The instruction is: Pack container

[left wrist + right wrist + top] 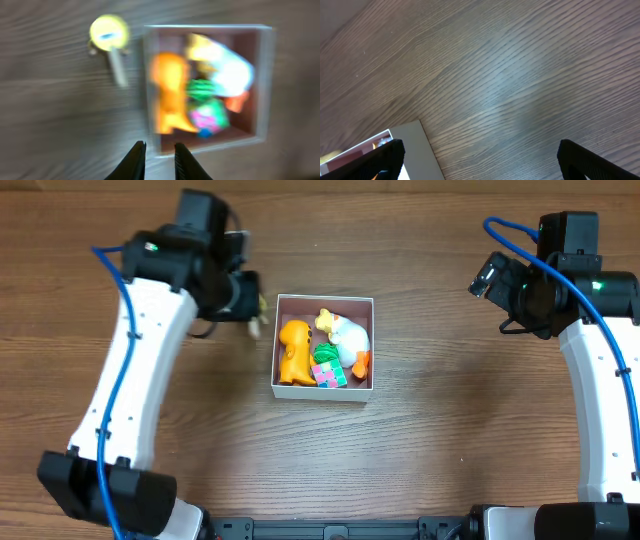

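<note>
The container [322, 391], a shallow white box with a pink inside, sits mid-table. It holds an orange dinosaur toy [294, 350], a white and yellow toy [345, 332], a green piece [325, 355] and a pink cube [329, 374]. A yellow round toy on a pale stick [109, 32] lies on the wood just left of the box. My left gripper [159, 159] hovers near the container's left wall [148, 90], fingers a narrow gap apart with nothing between them. My right gripper [480, 160] is wide open over bare wood, well right of the box.
The left wrist view is blurred by motion. One white corner of the container [415, 150] shows at the lower left of the right wrist view. Wood-grain table [450, 440] surrounds the box on all sides.
</note>
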Motion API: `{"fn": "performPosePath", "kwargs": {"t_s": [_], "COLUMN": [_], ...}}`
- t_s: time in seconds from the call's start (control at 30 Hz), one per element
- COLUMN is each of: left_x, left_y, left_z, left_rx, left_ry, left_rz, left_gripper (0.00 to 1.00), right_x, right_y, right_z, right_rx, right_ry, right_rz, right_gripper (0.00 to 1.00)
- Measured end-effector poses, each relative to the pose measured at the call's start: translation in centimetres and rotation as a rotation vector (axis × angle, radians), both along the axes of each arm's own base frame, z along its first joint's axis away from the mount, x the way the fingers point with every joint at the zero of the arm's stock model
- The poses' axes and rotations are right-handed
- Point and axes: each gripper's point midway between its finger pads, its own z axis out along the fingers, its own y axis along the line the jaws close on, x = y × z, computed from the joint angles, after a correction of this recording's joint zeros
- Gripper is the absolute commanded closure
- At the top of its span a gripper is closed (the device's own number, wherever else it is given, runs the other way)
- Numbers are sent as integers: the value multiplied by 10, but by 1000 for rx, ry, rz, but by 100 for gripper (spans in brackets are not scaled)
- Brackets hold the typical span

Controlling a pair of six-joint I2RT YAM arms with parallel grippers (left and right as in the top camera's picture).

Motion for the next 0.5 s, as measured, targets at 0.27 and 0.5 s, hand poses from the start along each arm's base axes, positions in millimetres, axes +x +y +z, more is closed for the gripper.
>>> {"fn": "performPosePath", "kwargs": {"t_s": [0.27, 0.5], "left_x": [-23, 20], "left_y": [-112, -34], "left_z": [-37, -39], "left_rx": [119, 175], "left_ry": [-23, -15], "left_rz": [-204, 150], "left_gripper": [46, 46], "right_x": [0, 0], "right_y": [0, 0], "right_z": [0, 0], "right_rx": [0, 0], "right_ry": [1, 1], "right_rz": [0, 0], "right_gripper": [0, 0]}}
